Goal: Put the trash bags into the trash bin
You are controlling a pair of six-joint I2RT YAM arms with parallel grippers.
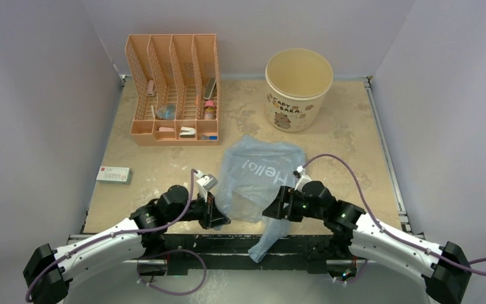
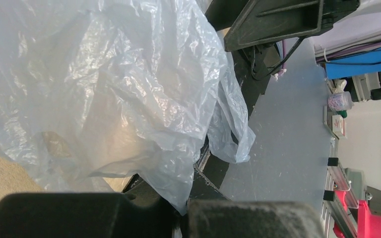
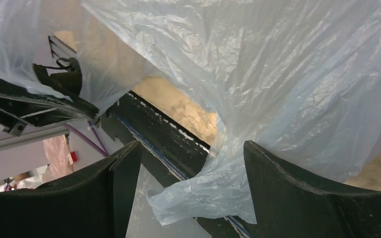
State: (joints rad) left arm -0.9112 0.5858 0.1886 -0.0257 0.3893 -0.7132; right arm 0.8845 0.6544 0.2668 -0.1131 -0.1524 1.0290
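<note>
Lying between the two arms, the pale blue trash bag (image 1: 259, 168) spreads over the middle of the desk (image 1: 354, 145). Its long axis runs from the centre toward the near edge. A twisted tail of film hangs over that near edge.

The left gripper (image 1: 218, 215) sits at the bag's near left corner with its fingers pressed together. In its wrist view the film runs down into the seam between them, so it appears to be clamped on the bag's edge.

The right gripper (image 1: 272, 211) sits at the bag's near right side with its jaws apart. The hanging tail passes through the gap between them, not pinched.

The cream trash bin (image 1: 297, 88) stands upright at the far edge, right of the middle. It is straight beyond the bag's far end and well apart from both grippers. The right arm is slightly nearer to it. The coming move probably carries the bag away from the arms, along its own length.
</note>
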